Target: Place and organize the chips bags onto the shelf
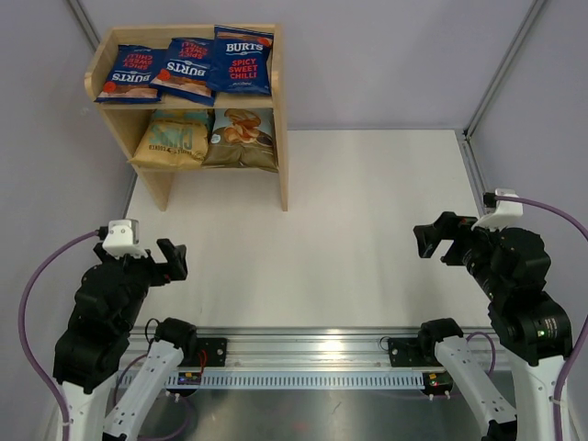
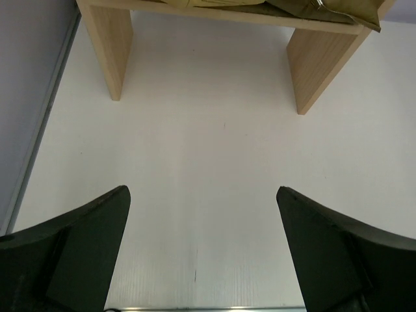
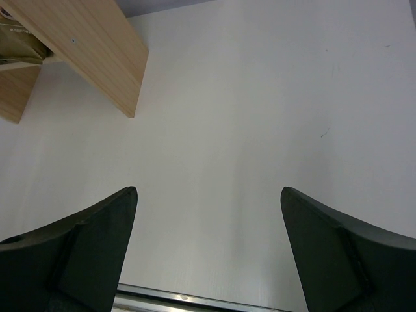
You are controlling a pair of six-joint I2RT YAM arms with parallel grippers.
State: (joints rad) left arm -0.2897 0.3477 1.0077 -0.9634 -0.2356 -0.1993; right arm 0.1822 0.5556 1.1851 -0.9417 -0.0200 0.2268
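The pale wood shelf (image 1: 280, 119) stands at the table's far left. Three dark-blue Burts bags (image 1: 130, 73) (image 1: 188, 67) (image 1: 243, 61) lie side by side on its top tier. The yellow-tan bag (image 1: 171, 138) and the olive-brown chips bag (image 1: 241, 138) lie on the lower tier. My left gripper (image 1: 173, 260) is open and empty, near the front left, well short of the shelf. My right gripper (image 1: 432, 241) is open and empty at the right. The left wrist view shows open fingers (image 2: 84, 247) over bare table and the shelf's legs (image 2: 110, 52).
The white table (image 1: 367, 230) has grey walls at the back and sides. A metal rail (image 1: 312, 349) runs along the near edge at the arm bases. The right wrist view shows the shelf's side panel (image 3: 91, 45) at its upper left.
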